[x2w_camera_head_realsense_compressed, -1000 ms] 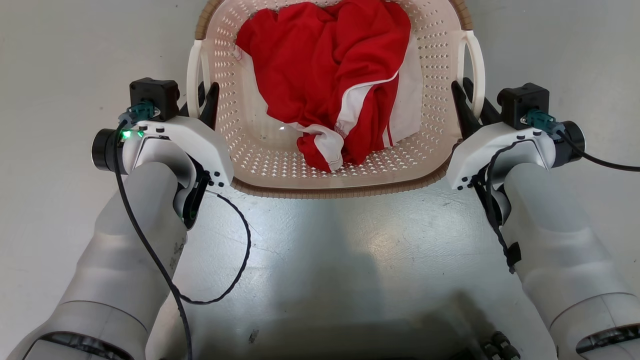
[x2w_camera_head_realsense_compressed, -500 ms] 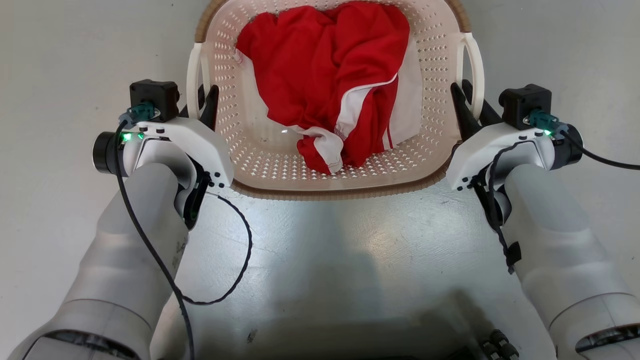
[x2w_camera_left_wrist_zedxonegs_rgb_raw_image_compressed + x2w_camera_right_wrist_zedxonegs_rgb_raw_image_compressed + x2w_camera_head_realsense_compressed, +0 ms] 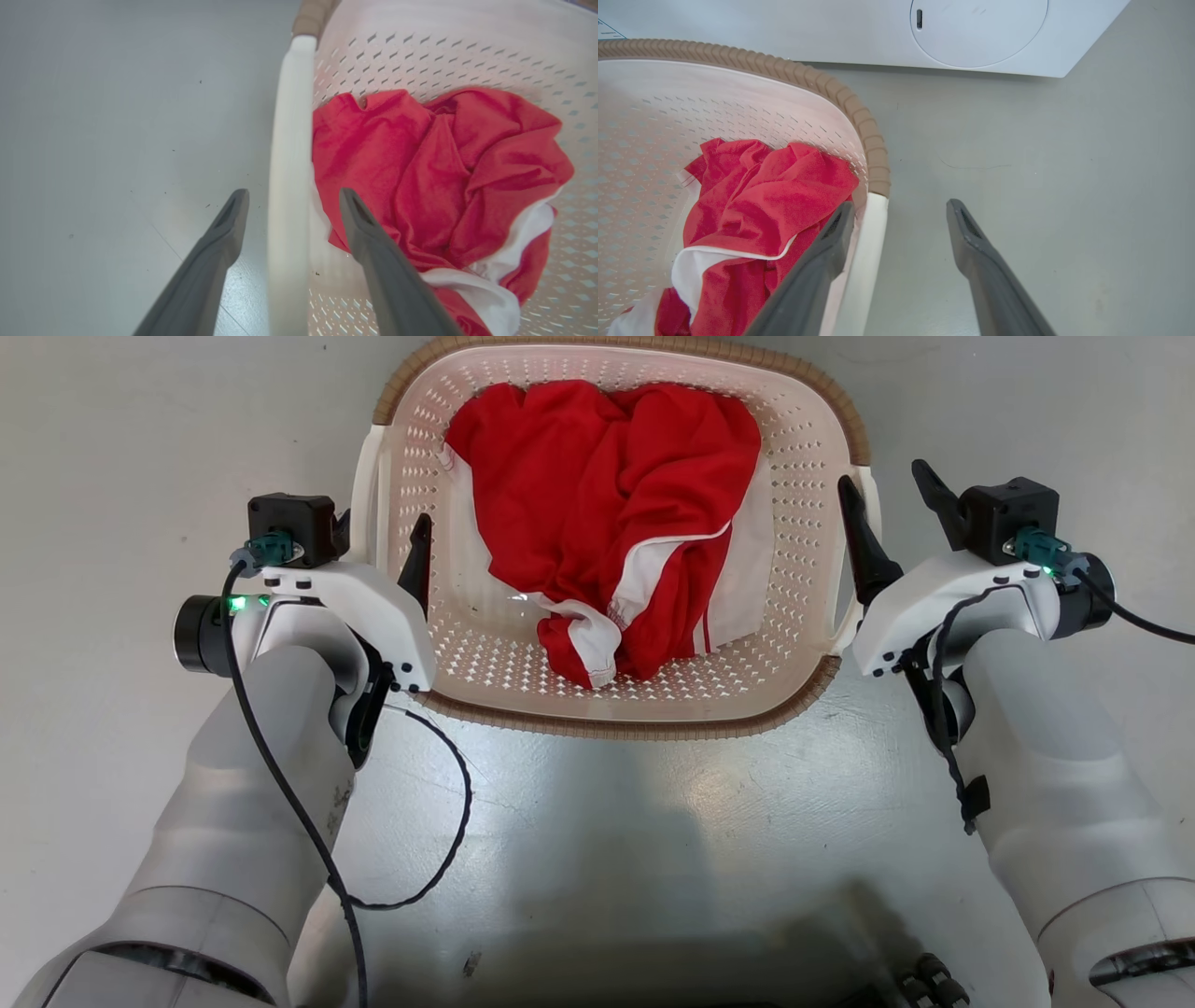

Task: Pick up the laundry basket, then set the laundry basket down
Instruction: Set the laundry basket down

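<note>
Since both arms' jaws just sprang wide and empty, the cream perforated plastic laundry basket (image 3: 814, 513) seems set down.

**Basket on the floor between the two hands**

The laundry basket (image 3: 635, 726) sits on the floor (image 3: 112, 476), between the left hand (image 3: 381, 527) and the right hand (image 3: 884, 481). Each hand straddles one side of it. The left handle (image 3: 289, 140) runs between the left hand's spread fingers, with one finger outside over the floor and the other inside the basket. The right handle (image 3: 866, 261) lies between the right hand's fingers, close by the inner one, which reaches inside the wall; the outer finger is over the floor. A garment (image 3: 597, 495) lies in the basket, between the two hands. Beyond the right hand's fingertips, past the basket's far rim, a washing machine (image 3: 980, 28) stands on the floor.
</note>
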Available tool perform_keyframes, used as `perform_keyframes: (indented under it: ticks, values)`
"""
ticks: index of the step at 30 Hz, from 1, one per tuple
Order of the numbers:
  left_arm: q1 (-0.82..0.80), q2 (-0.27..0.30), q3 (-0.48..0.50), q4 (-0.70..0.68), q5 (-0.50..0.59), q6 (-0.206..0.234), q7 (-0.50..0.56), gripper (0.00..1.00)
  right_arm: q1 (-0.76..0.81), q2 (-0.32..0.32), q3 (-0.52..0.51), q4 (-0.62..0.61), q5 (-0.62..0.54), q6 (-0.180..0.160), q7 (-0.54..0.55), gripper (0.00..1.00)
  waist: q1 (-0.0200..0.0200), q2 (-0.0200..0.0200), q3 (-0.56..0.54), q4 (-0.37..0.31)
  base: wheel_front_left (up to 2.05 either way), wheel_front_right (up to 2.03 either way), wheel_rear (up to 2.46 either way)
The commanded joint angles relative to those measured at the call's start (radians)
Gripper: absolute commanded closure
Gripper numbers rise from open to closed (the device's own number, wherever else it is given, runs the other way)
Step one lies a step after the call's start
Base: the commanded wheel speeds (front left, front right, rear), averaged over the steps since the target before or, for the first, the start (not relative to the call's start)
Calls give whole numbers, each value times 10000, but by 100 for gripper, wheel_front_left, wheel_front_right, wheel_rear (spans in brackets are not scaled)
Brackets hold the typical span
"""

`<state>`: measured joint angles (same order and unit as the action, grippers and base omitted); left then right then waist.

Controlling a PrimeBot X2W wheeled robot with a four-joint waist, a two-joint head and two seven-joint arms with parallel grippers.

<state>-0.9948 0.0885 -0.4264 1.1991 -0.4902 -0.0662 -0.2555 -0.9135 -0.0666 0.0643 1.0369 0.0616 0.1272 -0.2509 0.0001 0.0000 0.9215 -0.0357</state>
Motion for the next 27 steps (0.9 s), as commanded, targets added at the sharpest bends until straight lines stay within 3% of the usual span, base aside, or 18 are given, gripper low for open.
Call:
perform_keyframes:
  ticks: [1,27]
  values:
    - [39,232,175,-82,55,74,-59,0,346,164,107,-167,-63,35,-108,0,-1,0,-4,1,0,0,0]
    - [280,145,340,-126,214,6,-62,0,680,164,251,-297,237,35,-109,0,-1,0,-763,72,0,0,0]
